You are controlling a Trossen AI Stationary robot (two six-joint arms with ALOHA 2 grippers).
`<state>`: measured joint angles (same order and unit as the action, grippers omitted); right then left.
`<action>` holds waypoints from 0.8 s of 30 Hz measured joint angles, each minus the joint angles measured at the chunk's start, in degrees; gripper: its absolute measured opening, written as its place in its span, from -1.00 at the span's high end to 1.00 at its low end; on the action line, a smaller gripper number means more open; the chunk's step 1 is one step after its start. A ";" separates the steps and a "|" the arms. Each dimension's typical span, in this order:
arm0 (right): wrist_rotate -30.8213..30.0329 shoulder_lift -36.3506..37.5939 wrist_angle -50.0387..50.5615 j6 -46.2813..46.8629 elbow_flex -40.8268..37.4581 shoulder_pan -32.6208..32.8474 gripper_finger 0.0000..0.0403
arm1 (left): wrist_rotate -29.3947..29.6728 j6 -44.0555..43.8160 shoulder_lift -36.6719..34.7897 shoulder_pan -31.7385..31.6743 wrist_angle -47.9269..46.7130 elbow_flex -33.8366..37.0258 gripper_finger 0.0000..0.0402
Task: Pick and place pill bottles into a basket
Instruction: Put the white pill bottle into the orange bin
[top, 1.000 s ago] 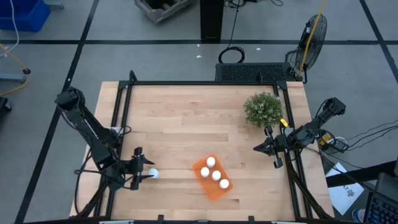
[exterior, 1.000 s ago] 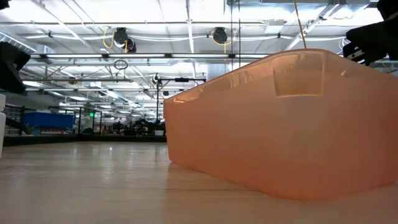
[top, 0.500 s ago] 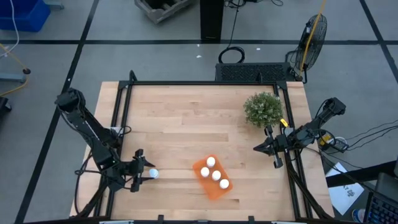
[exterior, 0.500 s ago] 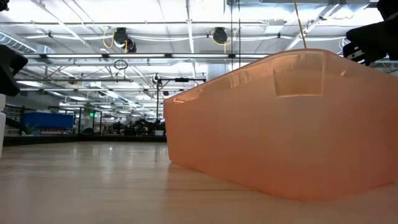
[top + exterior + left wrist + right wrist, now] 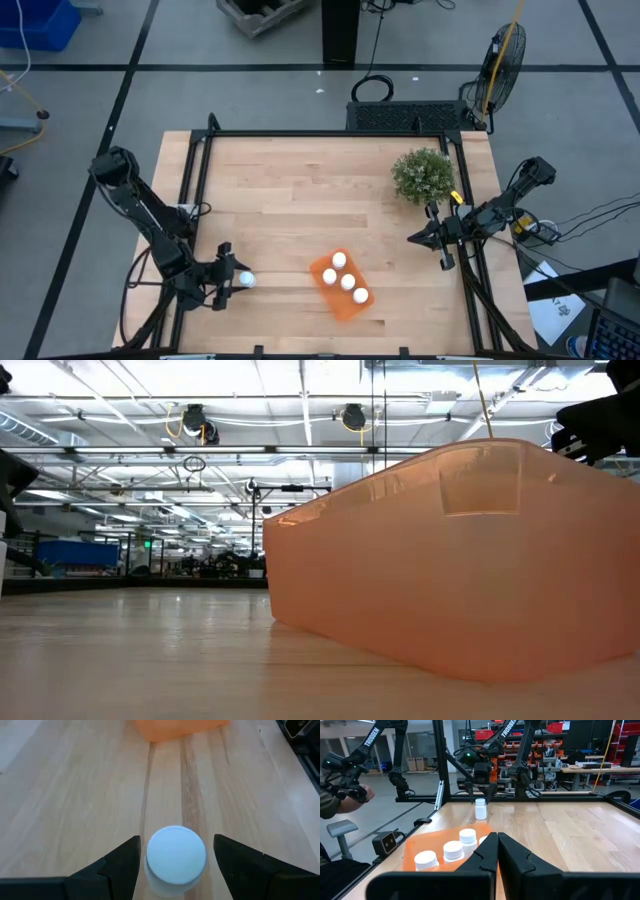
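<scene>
Wooden bench (image 5: 300,200), black frame around it. Green plant (image 5: 423,175) at about 2 o'clock on the bench, near the right edge. Orange basket (image 5: 338,300) at about 5 o'clock from bench centre, turned diagonally; in the low view it fills the right side. Four pill bottles (image 5: 346,282) stand inside it in a staggered cluster, white caps up. Fifth pill bottle (image 5: 244,280) stands upright on the bench at 9 o'clock from the basket, well apart from it, near the left edge. Left pincer (image 5: 227,280) is open, its fingers (image 5: 117,870) on either side of that bottle with small gaps showing, not clamped. Right pincer (image 5: 417,238) is closed and empty, at 3 o'clock near the right frame, below the plant.
</scene>
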<state>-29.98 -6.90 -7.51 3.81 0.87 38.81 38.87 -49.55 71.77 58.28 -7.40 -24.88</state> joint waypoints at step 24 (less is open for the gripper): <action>0.01 0.00 0.00 -0.01 0.01 0.01 0.98 | -0.07 0.06 2.66 -1.79 5.17 0.00 0.18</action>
<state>-29.97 -6.90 -7.51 3.80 0.88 38.83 38.80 -49.49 74.43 56.49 -2.23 -24.88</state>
